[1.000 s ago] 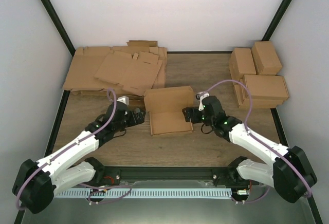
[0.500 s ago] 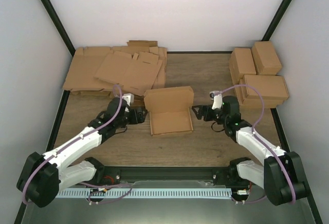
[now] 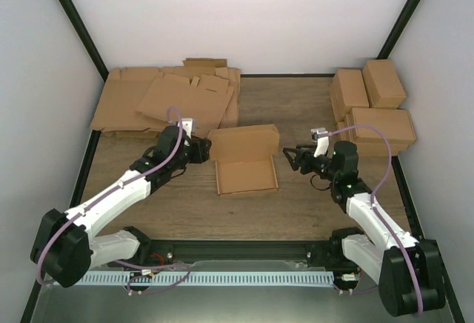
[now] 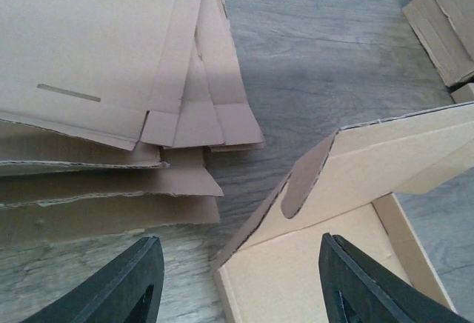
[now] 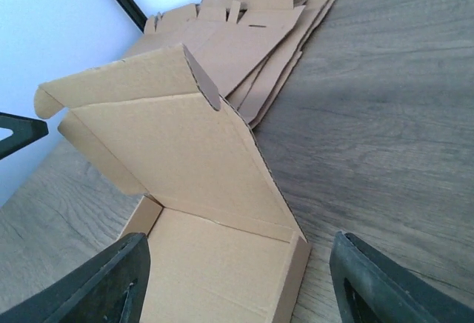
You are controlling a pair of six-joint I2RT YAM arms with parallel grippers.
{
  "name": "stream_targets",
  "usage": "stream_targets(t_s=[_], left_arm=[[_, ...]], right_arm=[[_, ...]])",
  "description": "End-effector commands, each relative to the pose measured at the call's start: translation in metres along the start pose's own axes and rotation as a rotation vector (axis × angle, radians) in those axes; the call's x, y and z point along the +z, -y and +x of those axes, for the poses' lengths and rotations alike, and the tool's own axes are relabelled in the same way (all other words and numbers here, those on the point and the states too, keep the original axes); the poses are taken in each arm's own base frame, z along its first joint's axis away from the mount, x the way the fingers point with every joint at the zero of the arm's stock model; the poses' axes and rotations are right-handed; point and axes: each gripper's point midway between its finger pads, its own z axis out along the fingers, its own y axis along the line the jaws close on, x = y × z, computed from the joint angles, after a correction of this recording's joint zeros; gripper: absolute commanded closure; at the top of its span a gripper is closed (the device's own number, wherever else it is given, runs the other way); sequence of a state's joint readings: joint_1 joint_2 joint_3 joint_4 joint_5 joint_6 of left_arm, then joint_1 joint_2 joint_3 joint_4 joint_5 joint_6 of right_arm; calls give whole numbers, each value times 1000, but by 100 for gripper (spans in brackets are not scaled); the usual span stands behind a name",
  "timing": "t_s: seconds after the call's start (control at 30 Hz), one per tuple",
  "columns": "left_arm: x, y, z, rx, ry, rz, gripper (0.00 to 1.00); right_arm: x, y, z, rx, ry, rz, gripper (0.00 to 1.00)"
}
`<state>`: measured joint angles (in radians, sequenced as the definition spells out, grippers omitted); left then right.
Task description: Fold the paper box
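The paper box (image 3: 246, 177) lies mid-table as a shallow brown tray, its lid panel (image 3: 244, 143) standing tilted up from the far edge with small side flaps. My left gripper (image 3: 202, 149) sits just left of the box's far-left corner, open and holding nothing. In the left wrist view the box corner (image 4: 311, 264) lies ahead between the dark fingers (image 4: 141, 282). My right gripper (image 3: 291, 156) hovers a short way off the box's right side, open and empty. The right wrist view looks into the tray (image 5: 222, 264) under the raised lid (image 5: 170, 145).
A thick heap of flat cardboard sheets (image 3: 167, 101) covers the back left, close behind my left gripper, and shows as the sheets (image 4: 96, 56) in the left wrist view. Several folded boxes (image 3: 374, 108) are stacked at the back right. Dark frame rails border the table.
My right gripper has pulled back rightward off the box's right wall. My left gripper has moved up toward the box's far-left corner. Both pairs of jaws have narrowed somewhat.
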<state>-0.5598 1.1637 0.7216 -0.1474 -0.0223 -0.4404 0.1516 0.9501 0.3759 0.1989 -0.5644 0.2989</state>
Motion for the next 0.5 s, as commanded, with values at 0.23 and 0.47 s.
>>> stream_targets(t_s=[0.23, 0.47], left_arm=[[-11, 10, -11, 34, 87, 74, 44], [-1, 9, -6, 64, 39, 61, 50]], right_arm=[[11, -3, -31, -62, 16, 21, 36], [40, 2, -44, -111, -44, 52, 36]])
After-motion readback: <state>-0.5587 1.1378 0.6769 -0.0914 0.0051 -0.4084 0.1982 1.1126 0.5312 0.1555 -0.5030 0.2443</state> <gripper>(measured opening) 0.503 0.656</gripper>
